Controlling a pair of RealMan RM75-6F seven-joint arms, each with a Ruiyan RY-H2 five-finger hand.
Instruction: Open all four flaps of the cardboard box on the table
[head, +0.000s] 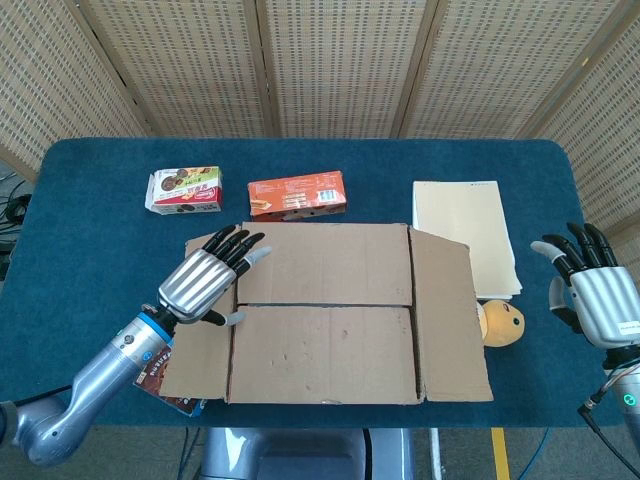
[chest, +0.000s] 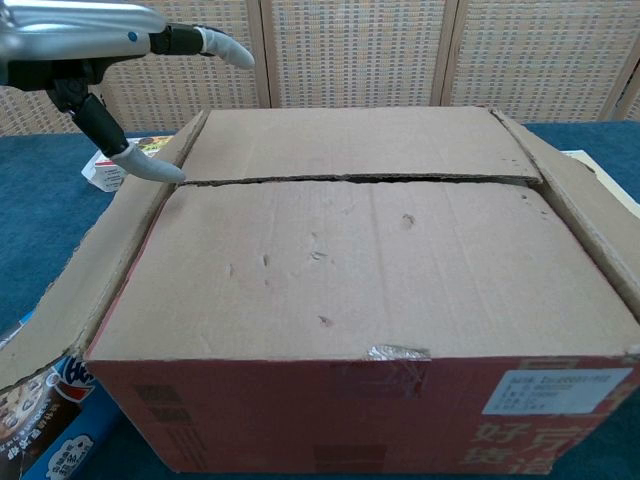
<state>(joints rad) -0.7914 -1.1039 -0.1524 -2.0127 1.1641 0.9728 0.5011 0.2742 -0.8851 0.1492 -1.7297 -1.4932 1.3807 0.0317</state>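
Observation:
The cardboard box (head: 325, 310) (chest: 360, 290) stands at the table's near middle. Its left flap (head: 198, 345) and right flap (head: 447, 315) are folded outward. The far flap (head: 325, 262) and near flap (head: 323, 352) lie flat and closed, meeting at a seam. My left hand (head: 205, 277) (chest: 95, 45) hovers over the box's left edge with its fingers spread, holding nothing. In the chest view its thumb tip sits close to the seam's left end. My right hand (head: 590, 290) is open, off to the right of the box, away from it.
Behind the box lie a white snack box (head: 184, 189), an orange biscuit box (head: 297, 195) and a cream paper stack (head: 465, 232). A round yellow toy (head: 502, 322) sits by the right flap. A cookie packet (head: 165, 372) (chest: 35, 420) pokes out under the left flap.

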